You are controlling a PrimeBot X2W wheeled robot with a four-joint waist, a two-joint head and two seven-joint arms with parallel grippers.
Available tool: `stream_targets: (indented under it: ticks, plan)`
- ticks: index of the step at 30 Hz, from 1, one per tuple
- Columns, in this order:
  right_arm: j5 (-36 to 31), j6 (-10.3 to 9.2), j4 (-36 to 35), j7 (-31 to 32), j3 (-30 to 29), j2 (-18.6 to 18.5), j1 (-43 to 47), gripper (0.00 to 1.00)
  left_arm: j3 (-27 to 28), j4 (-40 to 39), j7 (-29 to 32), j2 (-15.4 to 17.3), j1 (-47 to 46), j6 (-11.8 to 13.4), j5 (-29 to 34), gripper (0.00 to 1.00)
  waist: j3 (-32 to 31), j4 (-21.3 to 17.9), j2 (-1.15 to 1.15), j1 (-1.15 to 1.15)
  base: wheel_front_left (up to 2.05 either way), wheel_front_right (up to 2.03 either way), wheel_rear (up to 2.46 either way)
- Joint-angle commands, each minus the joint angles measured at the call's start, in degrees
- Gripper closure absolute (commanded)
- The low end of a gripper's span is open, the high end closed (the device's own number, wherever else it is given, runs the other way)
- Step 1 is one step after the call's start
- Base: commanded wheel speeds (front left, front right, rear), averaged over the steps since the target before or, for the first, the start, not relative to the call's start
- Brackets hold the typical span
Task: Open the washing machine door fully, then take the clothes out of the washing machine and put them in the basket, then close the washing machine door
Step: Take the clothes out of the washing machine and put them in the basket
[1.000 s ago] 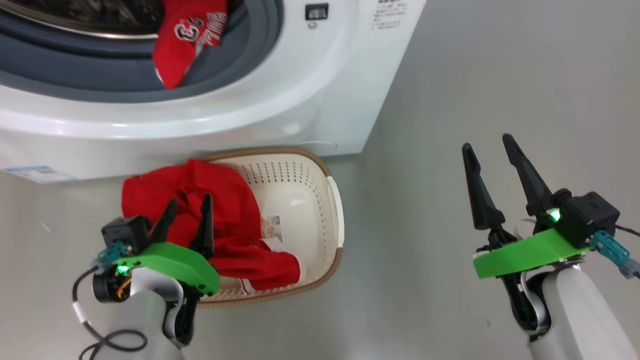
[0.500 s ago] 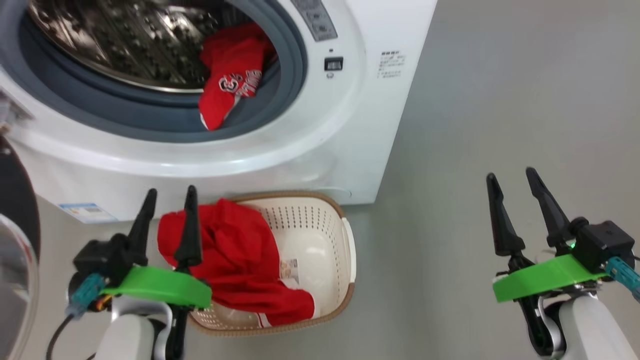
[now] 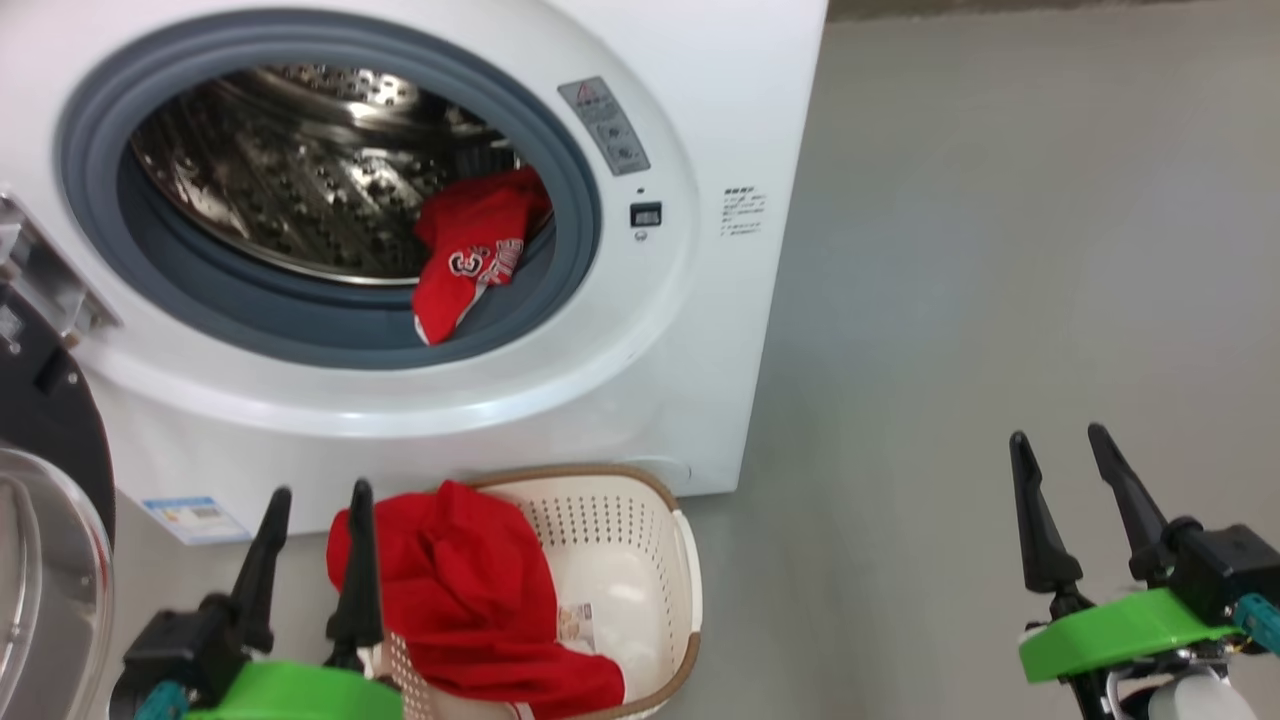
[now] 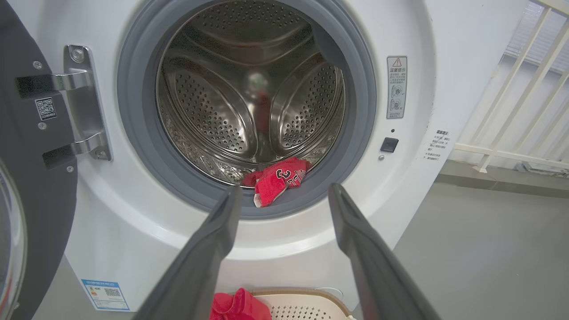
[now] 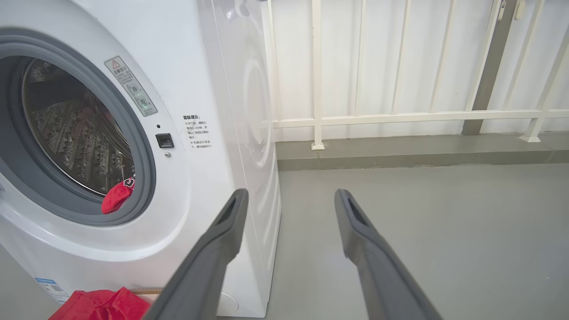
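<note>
Big white front-loading washing machine (image 3: 700, 330), its round black-rimmed glass door (image 3: 45, 420) swung open.
A bright red lettered garment (image 3: 470, 265) lies on the drum's grey ring, beyond the left gripper (image 3: 322, 490); another red garment (image 3: 470, 600) drapes over the cream perforated plastic basket (image 3: 600, 515), just right of that gripper.

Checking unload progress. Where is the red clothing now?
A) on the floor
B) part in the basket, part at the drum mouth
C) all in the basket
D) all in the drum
B: one red garment lies in the basket, and a second red piece rests on the grey ring at the washing machine opening.
</note>
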Motion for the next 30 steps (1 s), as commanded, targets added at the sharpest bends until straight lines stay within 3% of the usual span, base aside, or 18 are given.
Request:
stream_targets:
  ticks: [1,10,30]
  plan:
    - [-0.30,0.28,-1.63,-0.36,1.02,-0.36,-0.21,0.00,2.16,-1.77,-0.54,1.04,0.00,0.00,0.74,0.00,-1.83,-1.18,0.00,0.00,0.00,0.00,0.00]
    - [-0.21,0.28,-2.20,-0.36,0.27,-0.36,4.65,0.00,2.89,-3.09,-0.21,1.95,6.52,-0.28,0.51,0.00,-6.70,-3.04,0.00,0.00,0.00,0.00,0.00]
    - [0.23,0.28,-4.71,-0.36,3.30,-0.36,7.18,0.00,1.41,-5.12,1.19,2.52,8.86,-0.10,-0.32,0.00,-7.69,-2.64,0.00,0.00,0.00,0.00,0.00]
